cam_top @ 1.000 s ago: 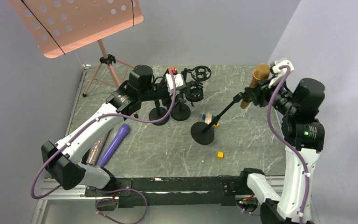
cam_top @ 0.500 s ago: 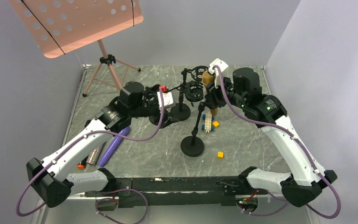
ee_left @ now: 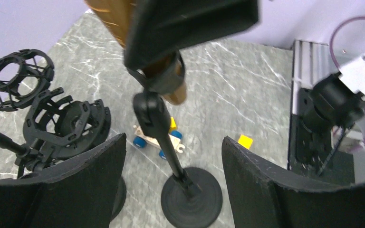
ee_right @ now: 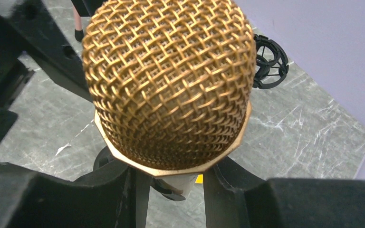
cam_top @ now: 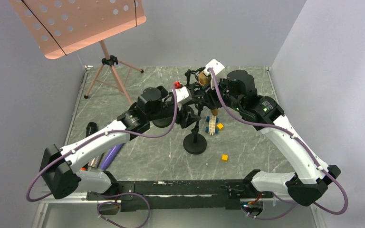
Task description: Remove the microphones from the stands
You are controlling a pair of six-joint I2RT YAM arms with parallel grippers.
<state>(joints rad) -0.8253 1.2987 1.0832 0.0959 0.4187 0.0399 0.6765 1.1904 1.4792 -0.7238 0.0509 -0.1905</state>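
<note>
Above the middle of the grey marbled table [cam_top: 252,137], the right gripper [ee_right: 168,187] is clamped on the gold-meshed microphone [ee_right: 171,85], gripping its body just below the head. The microphone sits in the black clip [ee_left: 158,80] at the top of its round-based stand [ee_left: 192,202], whose pole leans slightly. The left gripper [ee_left: 173,175] is released, with its padded fingers [ee_left: 81,183] spread wide on either side of the lower pole and a clear gap at each side. Two black shock mounts [ee_left: 64,124] stand just to the left of the stand, and a small wheeled toy [ee_left: 158,140] and a yellow cube [ee_left: 244,141] lie on the table behind it. A pink music stand [cam_top: 76,23] rises at the far left corner.
</note>
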